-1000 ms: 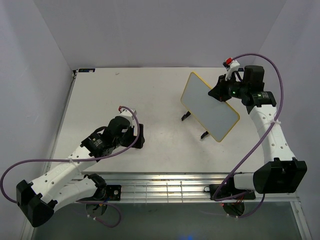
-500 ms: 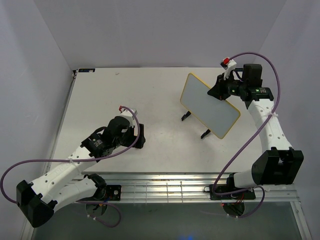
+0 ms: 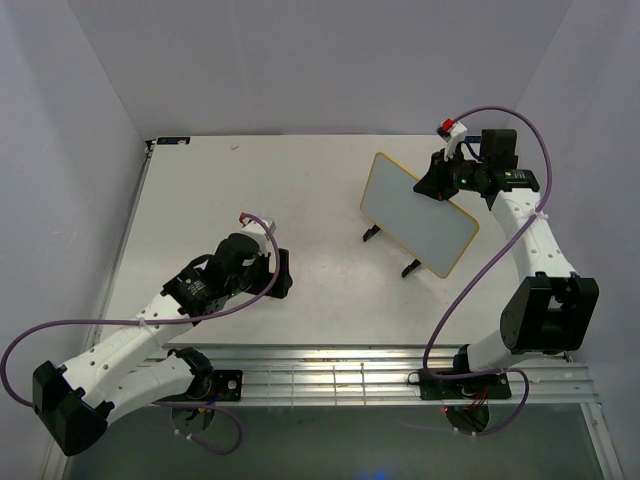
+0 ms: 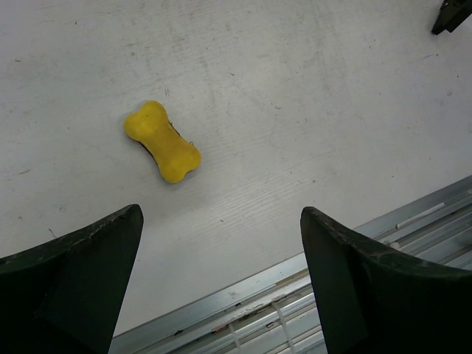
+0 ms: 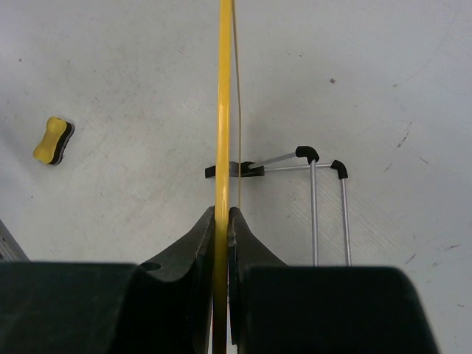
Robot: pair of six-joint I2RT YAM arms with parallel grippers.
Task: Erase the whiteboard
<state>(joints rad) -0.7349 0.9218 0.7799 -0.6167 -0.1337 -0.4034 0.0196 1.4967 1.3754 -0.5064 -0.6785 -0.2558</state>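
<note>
The whiteboard stands tilted on two small black feet at the right of the table, its yellow-framed face blank. My right gripper is shut on its upper edge. In the right wrist view the jaws pinch the thin yellow frame seen edge-on. My left gripper is open and empty, low over the table near the front edge; it also shows in the left wrist view. A yellow bone-shaped eraser lies on the table ahead of it and shows in the right wrist view.
A wire stand with black tips sits behind the board's foot. The table's metal front rail runs just below the left gripper. White walls enclose the table at the back and sides.
The right wrist has shifted slightly left and down and the board has turned a little with it. The left arm has not moved.
</note>
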